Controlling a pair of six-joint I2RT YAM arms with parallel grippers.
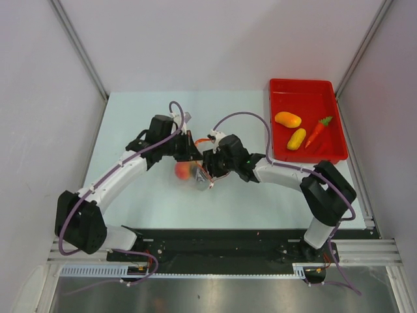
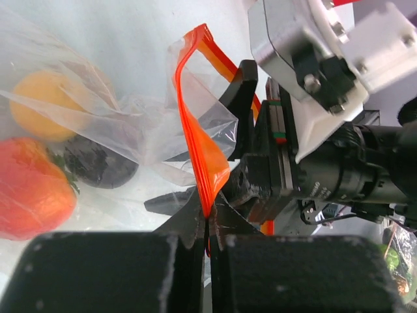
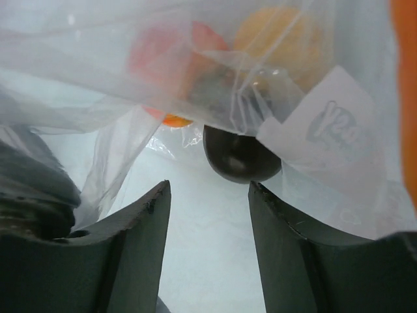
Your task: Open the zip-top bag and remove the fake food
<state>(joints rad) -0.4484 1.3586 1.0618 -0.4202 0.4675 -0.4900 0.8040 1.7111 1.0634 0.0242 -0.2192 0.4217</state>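
Two arms are hanging over the desk [image 1: 143, 195]: the left end effector [image 2: 207, 222] is pinching the zip-top bag [image 2: 130, 124] by its orange strip [image 2: 195, 137]; the right end effector [image 3: 208, 195], spread, is facing the dark piece [image 3: 240, 156]. The strip slipping free is probably risking the mouth collapsing.

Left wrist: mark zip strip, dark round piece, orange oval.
zip strip [image 2: 207, 166]: left wrist view, mid-length
dark round piece [image 2: 101, 168]: left wrist view, centre
orange oval [image 2: 45, 104]: left wrist view, centre

We count one zip-top bag [image 2: 130, 130]; one red tray [image 1: 313, 98]; six pieces of fake food [image 1: 287, 119], three lying in the tray and three inside the bag.
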